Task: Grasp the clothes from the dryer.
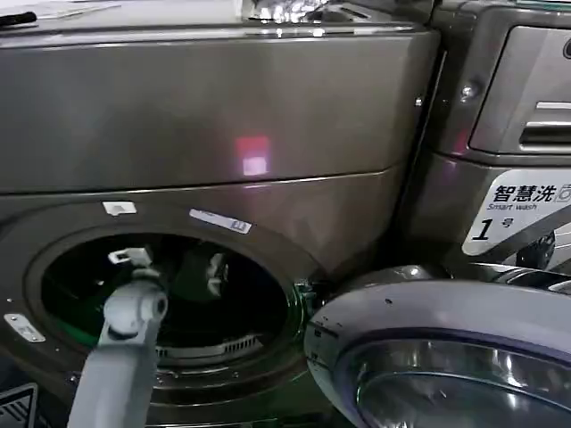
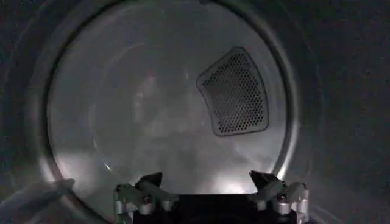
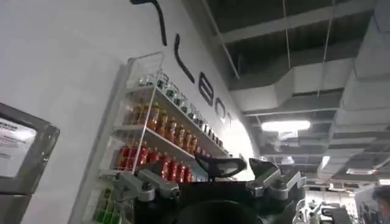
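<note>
A laundry room with bronze-grey machines. The left gripper (image 2: 210, 185), fingers spread, is inside the dryer (image 1: 223, 125) drum, facing the back wall. The clothes cannot be made out in the dim drum, so their direction is uncertain. The right gripper (image 3: 210, 176), spread, points up toward 12 o'clock, idle.

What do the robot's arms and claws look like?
The left arm is smooth light grey, tube-shaped, with a rounded joint like a knuckle. The left gripper has two dark, pointed fingers bolted onto silver metal brackets, on a black body. The right gripper looks the same: dark fingers, silver brackets with little bolts, black body.
</note>
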Controlling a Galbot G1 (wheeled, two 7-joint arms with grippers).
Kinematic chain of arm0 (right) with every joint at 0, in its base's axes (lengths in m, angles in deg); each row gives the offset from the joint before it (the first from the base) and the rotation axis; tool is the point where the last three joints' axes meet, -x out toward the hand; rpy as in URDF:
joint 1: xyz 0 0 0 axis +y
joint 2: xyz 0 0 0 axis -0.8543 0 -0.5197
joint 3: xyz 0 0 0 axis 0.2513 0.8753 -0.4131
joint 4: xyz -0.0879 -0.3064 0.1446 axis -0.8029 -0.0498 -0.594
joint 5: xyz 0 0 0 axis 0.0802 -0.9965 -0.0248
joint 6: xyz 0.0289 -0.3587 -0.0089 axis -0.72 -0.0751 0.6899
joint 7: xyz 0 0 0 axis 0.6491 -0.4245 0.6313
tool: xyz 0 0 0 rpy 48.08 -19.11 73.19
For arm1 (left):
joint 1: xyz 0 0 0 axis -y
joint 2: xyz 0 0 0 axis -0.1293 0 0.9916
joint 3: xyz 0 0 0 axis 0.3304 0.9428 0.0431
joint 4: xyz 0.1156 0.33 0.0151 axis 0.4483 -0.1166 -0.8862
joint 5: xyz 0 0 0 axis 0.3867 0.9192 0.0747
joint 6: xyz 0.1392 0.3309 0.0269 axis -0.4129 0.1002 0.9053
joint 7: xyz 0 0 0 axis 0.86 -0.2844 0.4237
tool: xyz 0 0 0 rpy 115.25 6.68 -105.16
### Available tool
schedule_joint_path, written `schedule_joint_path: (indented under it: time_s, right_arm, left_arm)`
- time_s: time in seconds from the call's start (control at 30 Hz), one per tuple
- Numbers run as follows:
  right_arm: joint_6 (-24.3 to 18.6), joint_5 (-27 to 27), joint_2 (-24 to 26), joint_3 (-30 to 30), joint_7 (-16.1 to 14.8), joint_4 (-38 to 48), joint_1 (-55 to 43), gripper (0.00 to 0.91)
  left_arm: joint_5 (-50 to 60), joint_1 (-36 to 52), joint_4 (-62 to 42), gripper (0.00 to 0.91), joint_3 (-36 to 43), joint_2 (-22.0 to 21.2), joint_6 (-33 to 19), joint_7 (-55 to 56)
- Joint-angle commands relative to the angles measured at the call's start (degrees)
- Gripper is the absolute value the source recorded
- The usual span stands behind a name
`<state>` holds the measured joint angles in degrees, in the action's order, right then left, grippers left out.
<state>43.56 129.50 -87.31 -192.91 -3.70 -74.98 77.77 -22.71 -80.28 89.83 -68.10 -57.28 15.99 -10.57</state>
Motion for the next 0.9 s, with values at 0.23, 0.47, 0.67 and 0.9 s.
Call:
schedule_joint_path:
  time_s: [0.23,0.47,0.67,0.9]
  right_arm:
    - [-0.19,-0.02,-0.05,0.41,-0.24,0.5,-0.66,0.907]
    - [-0.35,-0.22,0.13,1.14,-0.32,0.97,-1.34,0.907]
    - [-0.4,-0.29,0.45,1.58,-0.33,1.31,-1.59,0.907]
    - [-0.47,-0.55,0.22,2.14,-0.45,1.38,-2.03,0.907]
  left_arm:
    - [1.73,16.49,-22.54,0.907,5.11,-1.51,-2.56,0.43]
    - [2.29,22.03,-30.54,0.907,6.71,-1.77,-3.52,-0.01]
    - [2.09,27.08,-37.16,0.907,9.02,-0.65,-3.1,-4.66]
    - [8.25,34.06,-46.14,0.907,18.48,3.61,-3.43,-20.31]
